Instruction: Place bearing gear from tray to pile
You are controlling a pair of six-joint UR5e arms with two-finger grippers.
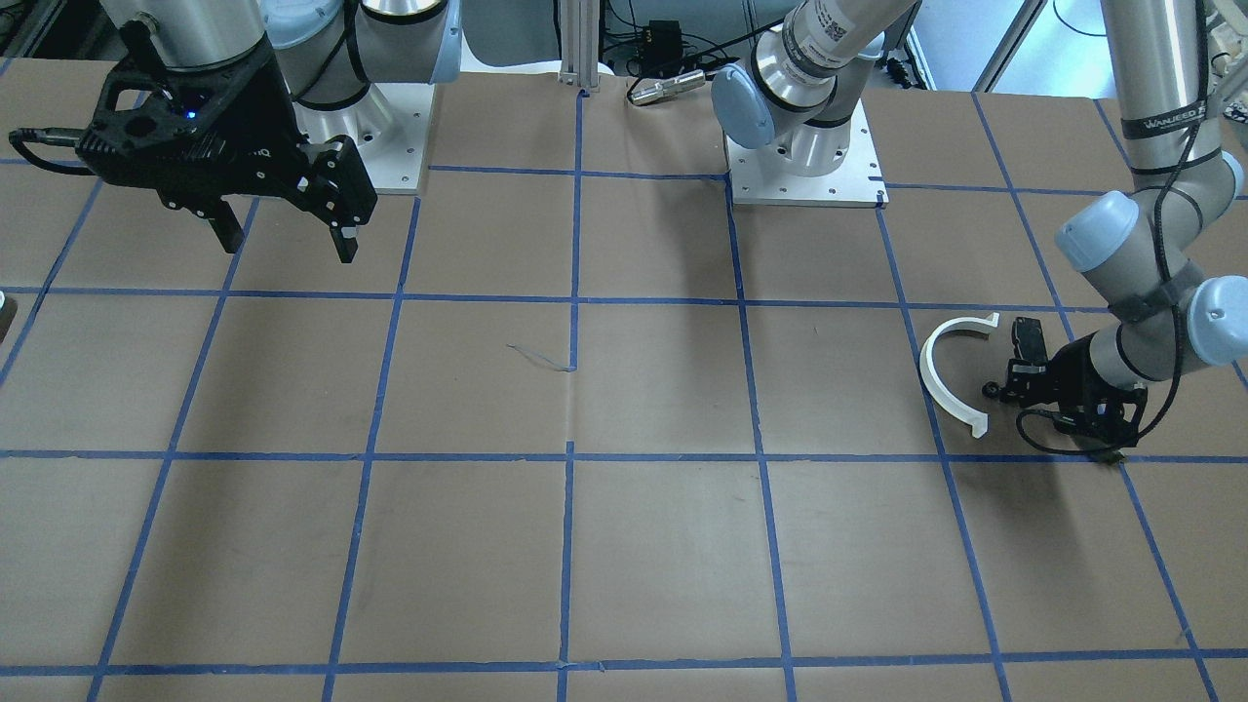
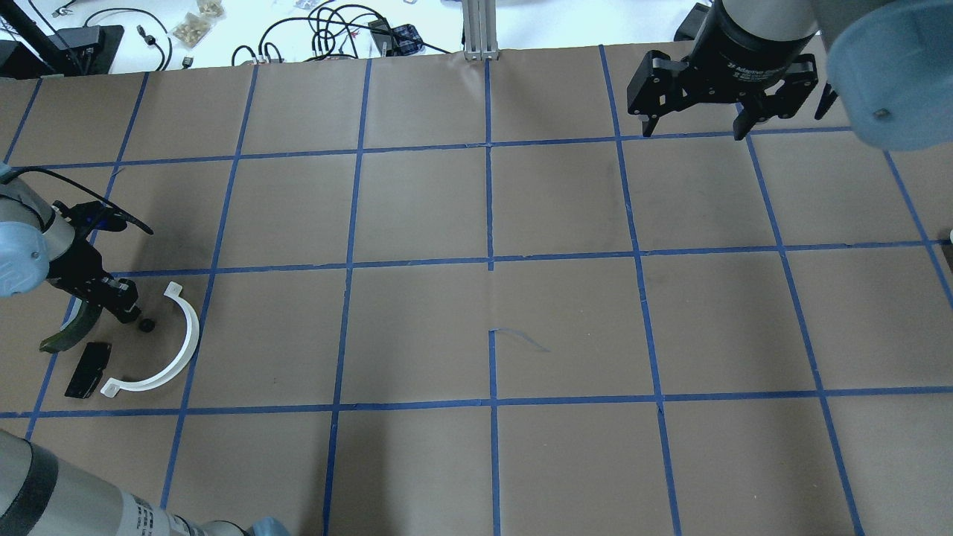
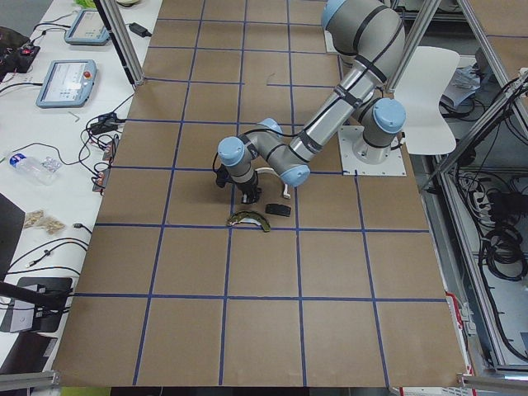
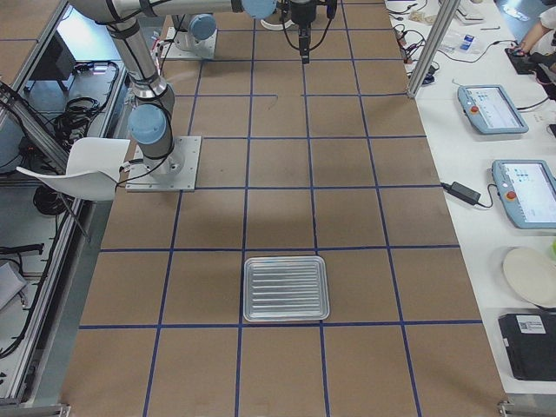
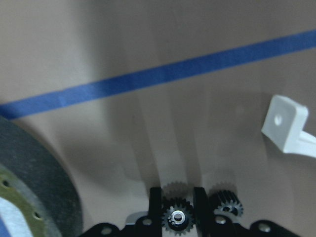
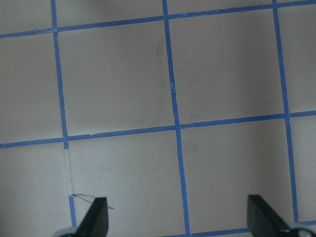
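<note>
My left gripper [image 2: 125, 304] is low over the table at the pile, shut on a small black bearing gear [image 5: 177, 217]. A second small black gear [image 5: 226, 203] lies just beside it on the paper and also shows in the overhead view [image 2: 147, 325]. The pile holds a white half-ring arc [image 2: 182, 342], a flat black pad [image 2: 88, 368] and a dark olive curved brake-shoe piece [image 2: 74, 332]. The ridged metal tray [image 4: 287, 288] sits far off at the table's other end and looks empty. My right gripper [image 2: 696, 126] hangs open and empty high above the table.
The table is brown paper with a blue tape grid [image 2: 490, 260]. The arm bases [image 1: 804, 180] stand at the robot's edge. Cables and small items [image 2: 327, 33] lie beyond the far edge. Pendants and a plate [image 4: 530, 276] lie on the side bench.
</note>
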